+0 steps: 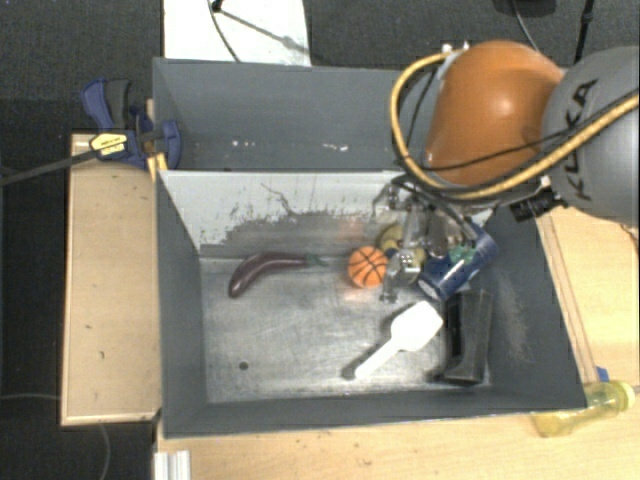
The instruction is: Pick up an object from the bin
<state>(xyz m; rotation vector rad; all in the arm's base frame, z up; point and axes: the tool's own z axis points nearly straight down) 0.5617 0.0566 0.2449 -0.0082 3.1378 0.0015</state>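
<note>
My gripper hangs low over the right part of the bin, beneath the orange dome on the wrist. Just to its left a small orange basketball rests on the bin floor, touching or nearly touching the gripper. A blue object with a green patch lies directly to the gripper's right, partly hidden by it. A yellowish item peeks out behind the ball. Below the gripper lies a white plastic scoop, its handle pointing down-left.
A black oblong block lies lengthwise along the right wall, beside the scoop. A dark purple eggplant lies at the left of the bin floor near the back wall. The arm and its cables overhang the bin's back right corner.
</note>
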